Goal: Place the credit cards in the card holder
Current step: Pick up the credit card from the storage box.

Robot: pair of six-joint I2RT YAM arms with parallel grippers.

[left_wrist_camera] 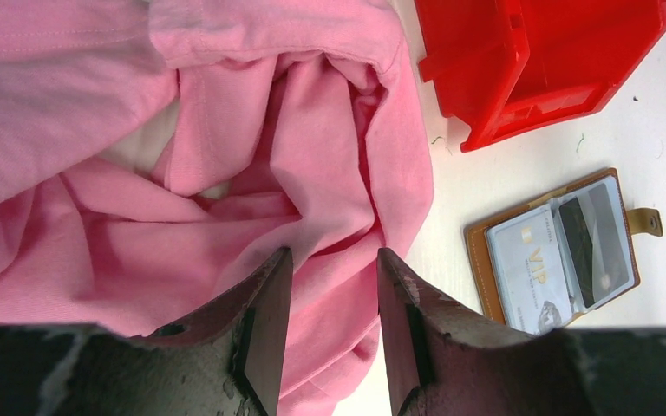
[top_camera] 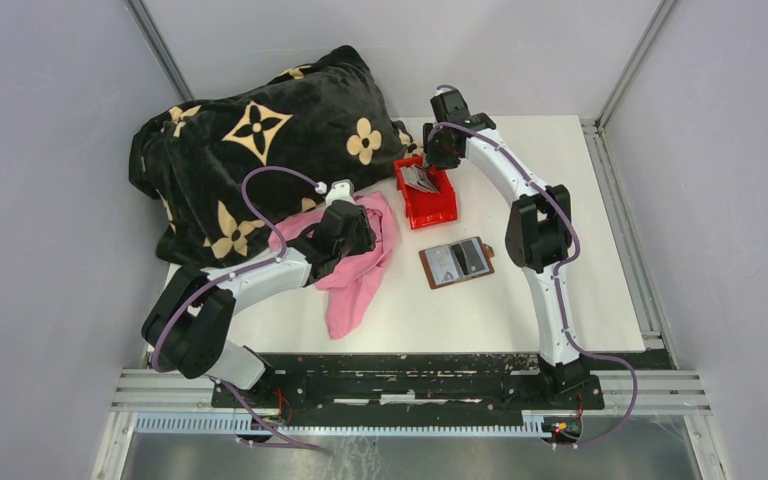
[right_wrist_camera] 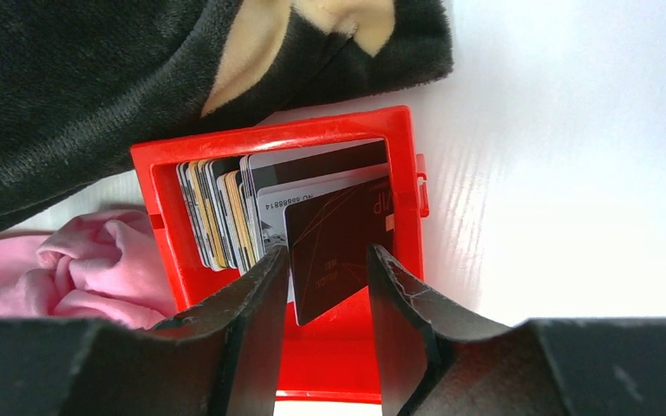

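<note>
Several credit cards (right_wrist_camera: 251, 204) stand on edge in a red bin (top_camera: 426, 192); a dark card (right_wrist_camera: 334, 247) leans at the front of the stack. My right gripper (right_wrist_camera: 328, 260) is open above the bin, its fingers either side of the dark card's lower corner. The brown card holder (top_camera: 456, 262) lies open on the table with a grey VIP card (left_wrist_camera: 529, 269) and a dark card (left_wrist_camera: 591, 243) in its clear pockets. My left gripper (left_wrist_camera: 334, 264) is open and empty over a pink cloth (left_wrist_camera: 225, 156), left of the holder.
A black blanket (top_camera: 260, 140) with tan flower marks is heaped at the back left, touching the red bin (right_wrist_camera: 277, 143). The pink cloth (top_camera: 355, 262) lies between the blanket and the card holder (left_wrist_camera: 564, 251). Grey walls enclose the table.
</note>
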